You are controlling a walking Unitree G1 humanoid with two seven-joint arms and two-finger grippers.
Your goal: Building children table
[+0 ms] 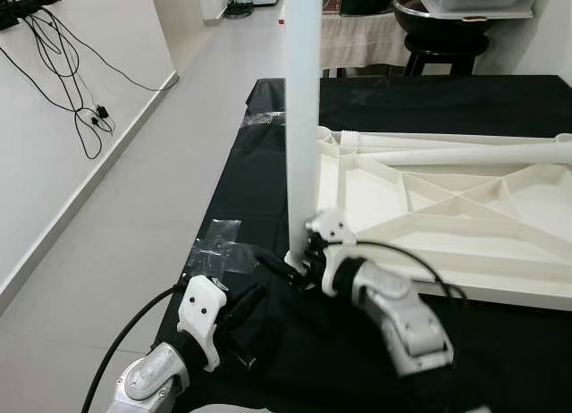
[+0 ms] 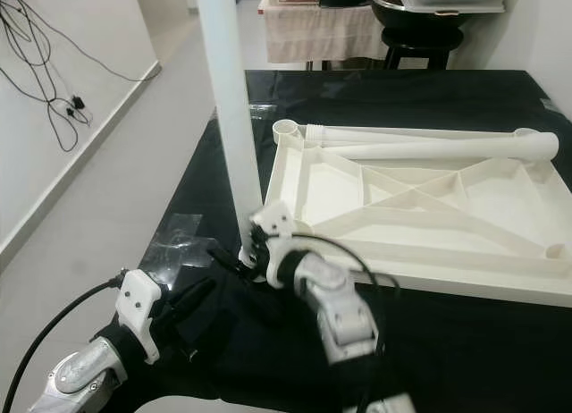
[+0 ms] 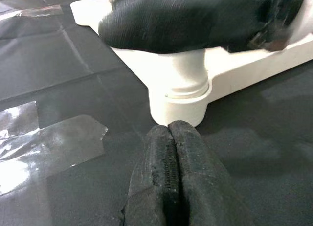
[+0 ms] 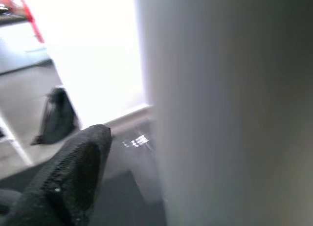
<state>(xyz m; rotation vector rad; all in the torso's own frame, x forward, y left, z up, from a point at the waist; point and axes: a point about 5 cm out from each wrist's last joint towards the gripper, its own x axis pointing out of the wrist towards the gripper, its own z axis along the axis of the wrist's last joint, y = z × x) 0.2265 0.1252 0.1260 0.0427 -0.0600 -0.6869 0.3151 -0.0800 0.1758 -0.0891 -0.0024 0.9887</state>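
So the white plastic children's tabletop [image 1: 465,218] is lying upside down on a black cloth-covered surface [image 1: 500,359], ribbed underside facing up, taking up the middle-right of the head views. One long white plastic table leg [image 1: 302,118] stands upright in the tabletop's near-left corner socket [image 3: 178,101], running from about the centre of the frame straight out the top. Two more white tube legs [image 2: 429,145] lie flat along the far edge of the tabletop, touching it.

The right gripper [image 1: 308,252] sits low in the frame, just left of centre, right at the base of the standing leg. Its black fingers [image 4: 68,182] are open around the leg just above the socket, so it's not clamped on that leg. In the right wrist view the leg is a big pale blur next to one black finger.

The left gripper [image 3: 171,162] is down at the bottom left of the head views, hovering just above the black cloth just beside the corner socket. Its two fingers are pressed together with nothing between them, tips just short of the socket.

Some clear tape patches [image 1: 216,243] are stuck on the cloth left of the leg. Black cables [image 1: 76,82] dangle down the white wall at upper left, and a dark round stool [image 1: 445,29] sits at top right behind the table
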